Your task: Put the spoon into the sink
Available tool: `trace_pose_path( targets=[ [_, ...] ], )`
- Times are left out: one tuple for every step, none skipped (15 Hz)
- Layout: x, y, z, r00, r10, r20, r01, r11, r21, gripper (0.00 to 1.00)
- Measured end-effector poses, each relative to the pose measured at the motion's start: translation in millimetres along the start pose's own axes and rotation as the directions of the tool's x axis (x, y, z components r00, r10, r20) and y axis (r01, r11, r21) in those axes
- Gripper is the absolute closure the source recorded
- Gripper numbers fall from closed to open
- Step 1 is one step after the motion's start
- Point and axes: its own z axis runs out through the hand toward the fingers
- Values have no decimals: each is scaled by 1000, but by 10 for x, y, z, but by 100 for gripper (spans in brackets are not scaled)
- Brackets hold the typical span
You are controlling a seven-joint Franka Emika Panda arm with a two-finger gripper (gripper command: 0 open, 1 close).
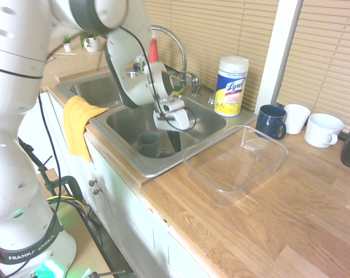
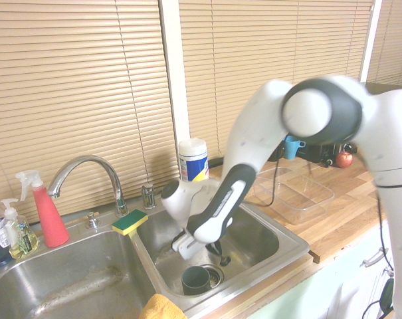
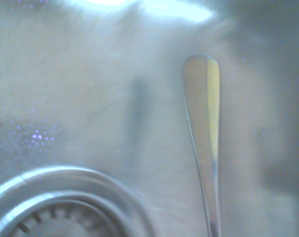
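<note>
Wrist view shows spoon (image 3: 204, 133) handle above sink (image 3: 80, 89) floor beside drain (image 3: 60, 207).

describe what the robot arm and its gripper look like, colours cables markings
The arm is glossy white with rounded segments and dark grey bands at the joints. FRANKA EMIKA is printed in white on a dark ring near the base, above a green light. A thin black cable runs along it to the gripper, which has a white body and dark fingers.

dark cup (image 1: 148, 143) beside drain (image 3: 50, 212), basin floor (image 2: 254, 236) beyond open
</note>
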Motion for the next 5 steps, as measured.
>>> trace_pose_path(
  targets=[
    [-3,-39,87,1000,-2,21,2,1000,-16,0],
    [14,-45,122,999,-4,37,5,1000,-27,0],
    [41,-52,111,999,-6,42,7,1000,-28,0],
    [55,-63,72,999,-10,41,11,1000,-24,0],
    [51,-77,-1,999,-18,33,18,1000,-15,0]
  ],
)
